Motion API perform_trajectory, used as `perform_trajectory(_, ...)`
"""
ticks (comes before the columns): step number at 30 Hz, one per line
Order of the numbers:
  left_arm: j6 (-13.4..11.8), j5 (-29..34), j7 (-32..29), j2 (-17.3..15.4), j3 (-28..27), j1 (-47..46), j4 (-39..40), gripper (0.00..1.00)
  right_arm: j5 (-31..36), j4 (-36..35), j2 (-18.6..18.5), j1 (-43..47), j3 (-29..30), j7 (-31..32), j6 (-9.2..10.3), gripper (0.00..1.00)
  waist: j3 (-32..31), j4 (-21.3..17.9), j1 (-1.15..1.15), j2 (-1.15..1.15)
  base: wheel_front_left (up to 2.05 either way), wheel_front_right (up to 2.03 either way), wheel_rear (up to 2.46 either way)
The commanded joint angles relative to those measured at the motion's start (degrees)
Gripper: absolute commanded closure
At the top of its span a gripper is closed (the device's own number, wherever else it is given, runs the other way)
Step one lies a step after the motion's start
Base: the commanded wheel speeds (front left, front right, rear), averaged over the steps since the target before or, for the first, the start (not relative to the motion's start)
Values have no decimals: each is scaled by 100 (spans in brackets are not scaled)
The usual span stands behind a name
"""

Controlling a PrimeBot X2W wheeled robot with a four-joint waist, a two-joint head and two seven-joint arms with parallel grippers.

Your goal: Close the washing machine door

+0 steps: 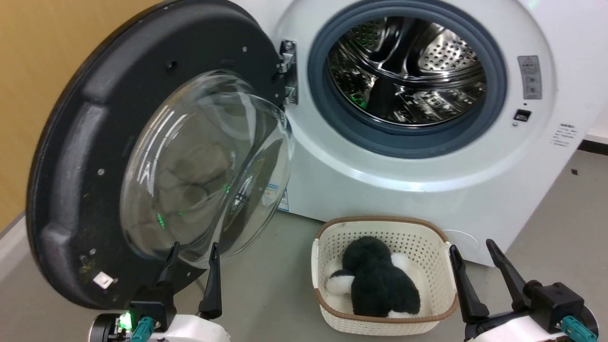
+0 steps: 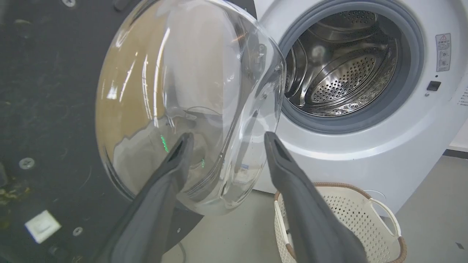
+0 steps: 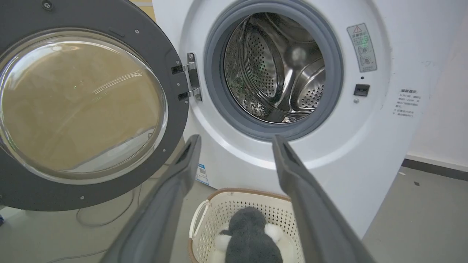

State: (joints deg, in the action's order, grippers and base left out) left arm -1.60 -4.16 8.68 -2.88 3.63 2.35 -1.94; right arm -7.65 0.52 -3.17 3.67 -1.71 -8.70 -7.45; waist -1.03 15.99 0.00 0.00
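Observation:
The washing machine door (image 1: 90,156) stands swung wide open to the left, its black frame and bulging clear glass bowl (image 1: 204,166) facing me; it hangs on a metal hinge (image 1: 288,71). The white washing machine (image 1: 427,166) shows its steel drum (image 1: 408,71) inside a blue-grey gasket. My left gripper (image 1: 192,251) is open, its fingertips just below the glass bowl, close to the door (image 2: 47,109). My right gripper (image 1: 472,254) is open at the lower right, in front of the machine (image 3: 384,146) and apart from the door (image 3: 87,109).
A cream perforated laundry basket (image 1: 327,247) sits on the grey floor before the machine, holding a dark grey and white plush toy (image 1: 377,280). A tan wall (image 1: 33,71) stands behind the door. A thin cable (image 3: 109,219) lies on the floor under the door.

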Motion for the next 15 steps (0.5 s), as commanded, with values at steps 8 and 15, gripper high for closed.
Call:
perform_trajectory(8, -46, -58, 133, 0, 39, 87, -22, 0, -131, 27, 20, 112, -28, -132, -2, 0, -16, 276, 0, 0, 0, 0, 0)
perform_trajectory(15, -62, -95, 217, 0, 42, 115, -31, 0, -199, 38, 21, 134, -41, -216, -2, 0, -28, 482, 0, 0, 0, 0, 0)
